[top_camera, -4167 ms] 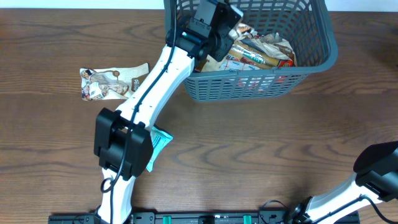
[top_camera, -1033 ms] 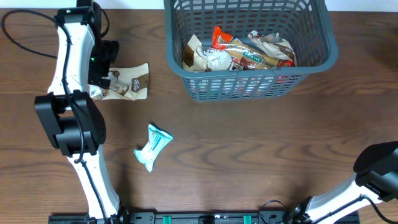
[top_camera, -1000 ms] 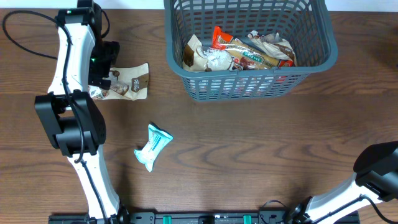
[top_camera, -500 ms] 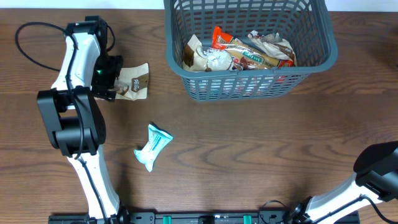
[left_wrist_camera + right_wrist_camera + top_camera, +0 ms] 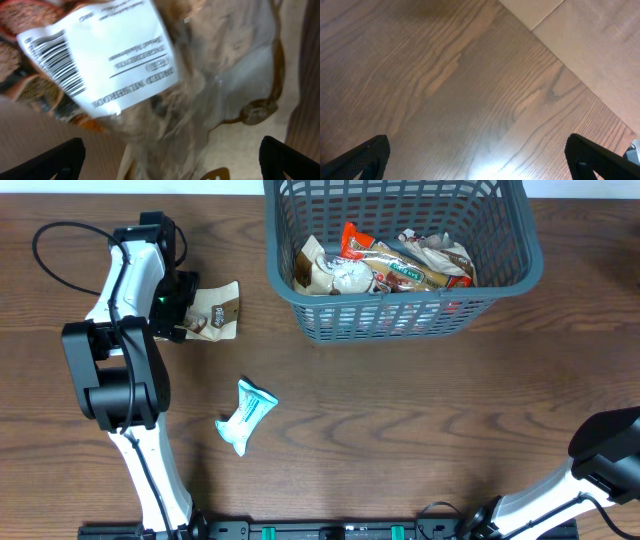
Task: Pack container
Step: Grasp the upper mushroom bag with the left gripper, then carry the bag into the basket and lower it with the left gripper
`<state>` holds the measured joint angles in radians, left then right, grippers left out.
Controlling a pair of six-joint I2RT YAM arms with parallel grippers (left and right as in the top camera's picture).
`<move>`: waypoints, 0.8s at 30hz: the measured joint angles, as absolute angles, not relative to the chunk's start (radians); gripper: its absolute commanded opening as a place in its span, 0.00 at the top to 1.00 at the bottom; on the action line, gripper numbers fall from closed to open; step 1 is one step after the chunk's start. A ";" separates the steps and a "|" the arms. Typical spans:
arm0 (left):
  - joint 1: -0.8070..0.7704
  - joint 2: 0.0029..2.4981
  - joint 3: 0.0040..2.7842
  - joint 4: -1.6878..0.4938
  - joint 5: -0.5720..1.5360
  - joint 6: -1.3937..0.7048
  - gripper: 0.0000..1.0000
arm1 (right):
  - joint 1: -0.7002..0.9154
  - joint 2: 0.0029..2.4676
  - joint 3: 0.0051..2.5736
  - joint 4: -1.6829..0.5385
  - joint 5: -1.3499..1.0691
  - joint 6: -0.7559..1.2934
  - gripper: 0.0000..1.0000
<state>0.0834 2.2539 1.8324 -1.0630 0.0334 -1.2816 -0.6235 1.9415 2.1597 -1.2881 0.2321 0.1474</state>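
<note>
The container [image 5: 405, 317], a large grey-blue slotted basket, stands at the back of the table with several snack packets [image 5: 385, 268] inside. A brown snack packet [image 5: 218, 311] lies flat to its left. My left gripper [image 5: 176, 306] hovers over that packet's left end, open. In the left wrist view the packet [image 5: 200, 75] with its white label fills the picture, blurred, between the two dark fingertips [image 5: 52, 160]; my left gripper [image 5: 170, 162] holds nothing. A teal packet [image 5: 245, 416] lies in the middle of the table. My right gripper [image 5: 480, 160] is open above bare wood.
The left arm's base [image 5: 212, 533] stands at the front edge of the table. The right arm [image 5: 600, 455] rests at the front right corner. A black cable [image 5: 60, 240] loops at the far left. The table edge [image 5: 555, 35] shows in the right wrist view.
The left arm left the basket and swung left to the brown packet; over the last second it shifted slightly right and lower over it. The right arm has not moved.
</note>
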 measured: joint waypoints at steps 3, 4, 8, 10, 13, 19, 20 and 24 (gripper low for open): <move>0.083 2.254 1.812 -1.039 0.023 -1.281 0.01 | -0.624 1.942 2.160 -1.288 0.232 0.147 0.01; 0.083 2.254 1.801 -1.034 0.022 -1.281 0.01 | -0.624 1.942 2.160 -1.288 0.232 0.147 0.01; 0.083 2.254 1.753 -1.004 0.021 -1.280 0.01 | -0.624 1.942 2.160 -1.288 0.232 0.147 0.01; 0.083 2.253 1.735 -0.991 0.021 -1.278 0.01 | -0.624 1.942 2.160 -1.288 0.232 0.147 0.01; 0.083 2.249 1.726 -0.986 0.019 -1.279 0.07 | -0.624 1.942 2.160 -1.288 0.232 0.147 0.01; 0.083 2.249 1.724 -0.987 0.019 -1.274 0.94 | -0.624 1.942 2.160 -1.288 0.232 0.147 0.01; 0.083 2.249 1.724 -0.988 0.019 -1.273 0.94 | -0.624 1.942 2.160 -1.288 0.232 0.147 0.01; 0.083 2.242 1.724 -0.992 0.017 -1.260 0.94 | -0.624 1.942 2.160 -1.288 0.232 0.147 0.01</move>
